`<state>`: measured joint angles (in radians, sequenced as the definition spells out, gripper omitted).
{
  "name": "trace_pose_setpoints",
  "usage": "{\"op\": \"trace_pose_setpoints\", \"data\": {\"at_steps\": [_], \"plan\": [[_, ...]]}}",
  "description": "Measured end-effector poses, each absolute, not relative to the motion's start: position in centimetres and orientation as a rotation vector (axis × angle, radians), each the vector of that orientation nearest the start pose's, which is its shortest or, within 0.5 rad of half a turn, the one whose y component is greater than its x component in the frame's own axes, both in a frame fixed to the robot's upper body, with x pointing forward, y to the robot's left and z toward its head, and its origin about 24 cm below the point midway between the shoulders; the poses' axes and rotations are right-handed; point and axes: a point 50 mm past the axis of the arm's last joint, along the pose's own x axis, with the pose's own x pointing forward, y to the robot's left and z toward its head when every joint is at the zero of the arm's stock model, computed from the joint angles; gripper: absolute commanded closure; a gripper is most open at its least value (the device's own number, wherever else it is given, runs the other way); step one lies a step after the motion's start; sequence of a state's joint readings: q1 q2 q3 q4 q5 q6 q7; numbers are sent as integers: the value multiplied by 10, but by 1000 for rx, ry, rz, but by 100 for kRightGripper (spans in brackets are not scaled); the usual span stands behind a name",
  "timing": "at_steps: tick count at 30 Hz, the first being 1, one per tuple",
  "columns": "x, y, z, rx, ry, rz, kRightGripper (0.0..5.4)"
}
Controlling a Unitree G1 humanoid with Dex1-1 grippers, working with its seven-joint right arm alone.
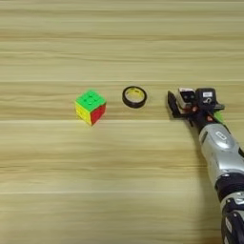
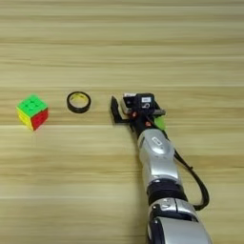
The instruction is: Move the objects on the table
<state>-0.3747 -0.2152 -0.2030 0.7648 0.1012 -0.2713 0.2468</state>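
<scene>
The multicoloured puzzle cube (image 1: 90,107) (image 2: 32,112) stands left of centre, green face up, red and yellow sides toward me. My right gripper (image 1: 187,106) (image 2: 128,111) reaches in from the lower right and is open. The small white cube with a black face (image 1: 185,96) (image 2: 128,102) sits between its black fingers, close to the right one, with a gap to the left finger (image 1: 171,104). A sliver of the flat light-green block (image 1: 218,116) (image 2: 160,123) shows beside the wrist; the arm hides the rest.
A black tape ring (image 1: 134,96) (image 2: 78,102) lies flat between the puzzle cube and the gripper, a short way left of the left finger. The silver forearm (image 2: 157,162) with a black cable covers the lower right of the wooden table (image 1: 119,181).
</scene>
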Motion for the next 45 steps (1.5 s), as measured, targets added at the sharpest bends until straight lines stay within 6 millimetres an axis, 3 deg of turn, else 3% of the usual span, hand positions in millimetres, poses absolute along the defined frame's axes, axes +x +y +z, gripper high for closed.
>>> {"op": "trace_pose_setpoints", "data": {"at_steps": [10, 18, 28, 36, 45], "plan": [[304, -224, 32, -55, -17, 41, 4], [277, -233, 46, -90, -61, 3, 4], [246, -246, 38, -84, -2, -67, 4], [239, -249, 36, -85, 21, -90, 4], [238, -254, 17, -61, 106, -111, 4]]}}
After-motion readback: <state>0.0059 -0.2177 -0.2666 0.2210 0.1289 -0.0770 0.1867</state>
